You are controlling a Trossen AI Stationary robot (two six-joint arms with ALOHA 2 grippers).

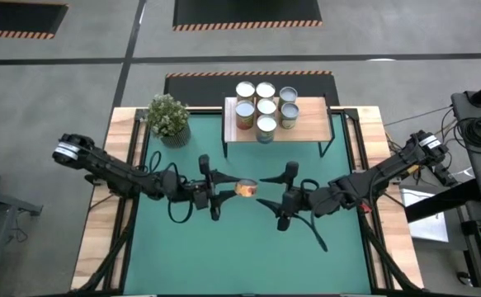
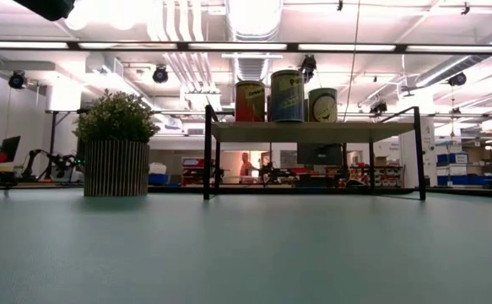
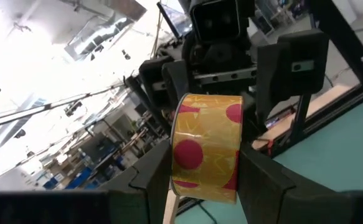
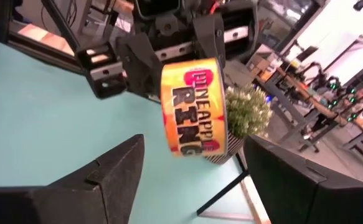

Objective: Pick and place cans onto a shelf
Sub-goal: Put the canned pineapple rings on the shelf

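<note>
A yellow can with red dots (image 3: 206, 146) hangs above the middle of the green mat (image 1: 248, 256), lying on its side, with my left gripper (image 1: 230, 189) shut on it. My right gripper (image 1: 266, 196) faces it from the table's right, open. Its fingers (image 4: 116, 171) stand apart on either side of the can's free side (image 4: 190, 140). The wooden shelf (image 1: 310, 124) at the far side carries several cans (image 1: 265, 107) standing on their ends. The low view shows neither gripper. My left gripper pinches the can's flat ends between its two fingers, with the curved wall facing my left arm. The fingers (image 3: 262, 180) come level from the table's left and lie along the can's flat ends. The can is lifted clear of the mat, its curved side toward my right gripper.
A potted plant (image 1: 168, 115) stands at the far left, beside the shelf. The shelf's black legs (image 2: 206, 156) stand on the mat's far part. The mat's near half (image 2: 246, 253) lies bare.
</note>
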